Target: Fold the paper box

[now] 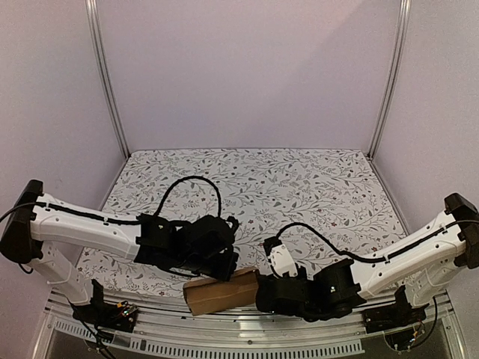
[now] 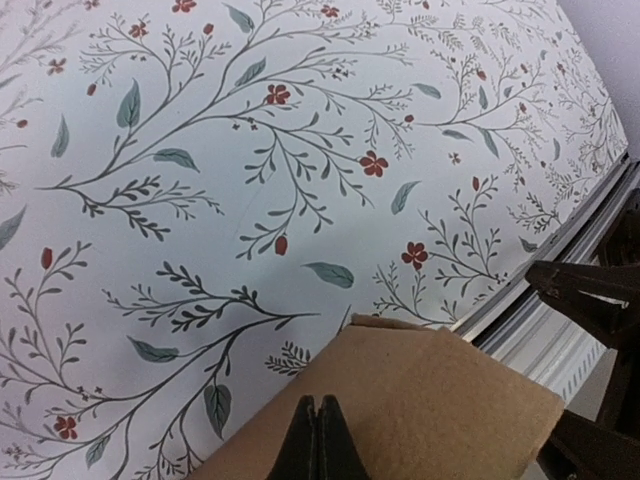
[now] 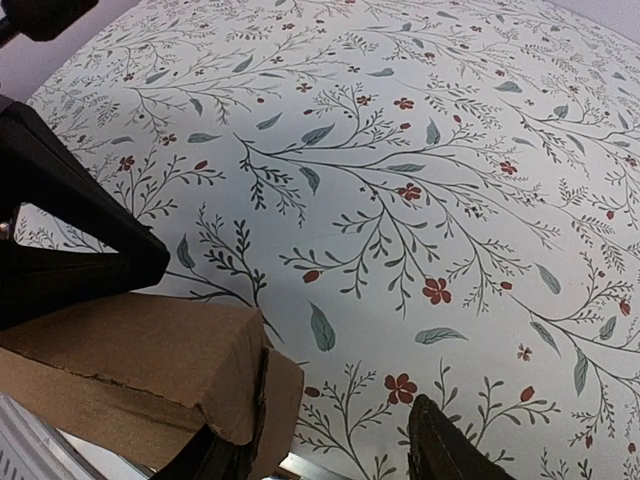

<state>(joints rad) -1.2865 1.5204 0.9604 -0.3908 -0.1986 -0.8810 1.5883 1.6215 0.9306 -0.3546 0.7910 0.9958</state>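
The plain brown cardboard paper box (image 1: 221,293) is found lying at the near edge of the floral-patterned table (image 1: 299,187). The left claw (image 2: 318,432) is shut tight over its top, judged to steady it; the right claw (image 3: 325,462) is parted beside its end flap, nothing held

Table was covered in a white floral cloth (image 1: 299,179), thin grey-green branches and leaves with little red flowers all over. Plain pale lilac walls (image 1: 247,67) stood behind and at both sides, a metal post (image 1: 106,82) in each back corner. A slotted aluminium rail (image 1: 247,333) ran along the near edge.
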